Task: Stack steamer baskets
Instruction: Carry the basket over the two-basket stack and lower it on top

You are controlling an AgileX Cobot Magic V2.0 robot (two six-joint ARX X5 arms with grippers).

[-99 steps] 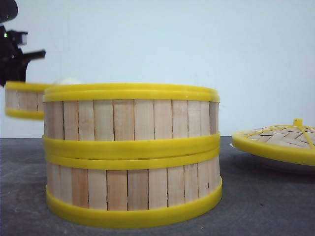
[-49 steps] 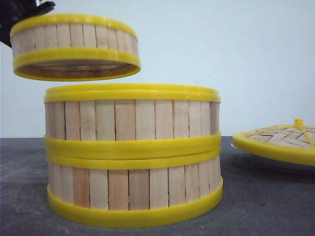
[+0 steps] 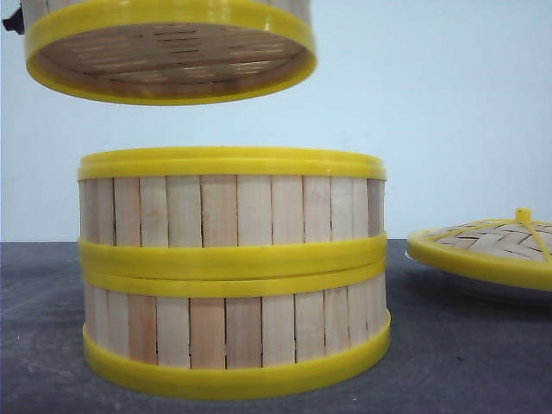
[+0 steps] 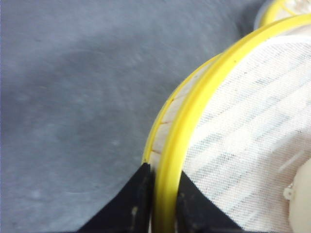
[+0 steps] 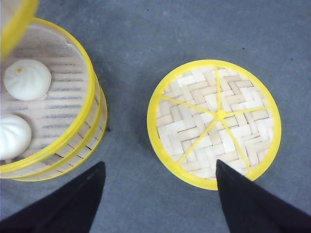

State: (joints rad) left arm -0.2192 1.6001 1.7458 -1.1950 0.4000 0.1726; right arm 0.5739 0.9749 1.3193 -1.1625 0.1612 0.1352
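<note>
Two steamer baskets point(image 3: 231, 267) stand stacked in the middle of the grey table, pale slats between yellow rims. A third steamer basket point(image 3: 168, 52) hangs in the air above the stack and offset to its left, its slatted underside showing. My left gripper point(image 4: 163, 194) is shut on this basket's yellow rim point(image 4: 204, 107), one finger outside the wall and one inside over a white cloth liner. In the right wrist view the stack's top rim point(image 5: 90, 82) rings two white buns point(image 5: 26, 79). My right gripper point(image 5: 159, 162) is open over bare table between stack and lid.
A woven domed lid point(image 3: 487, 246) with yellow rim and knob lies to the right of the stack on a white plate point(image 3: 500, 291); it also shows as the lid point(image 5: 214, 121) in the right wrist view. A bun point(image 4: 301, 204) sits in the held basket.
The held basket has risen from behind the stack's left side to above it, shifting right and closer to the camera. The stack and lid have not moved.
</note>
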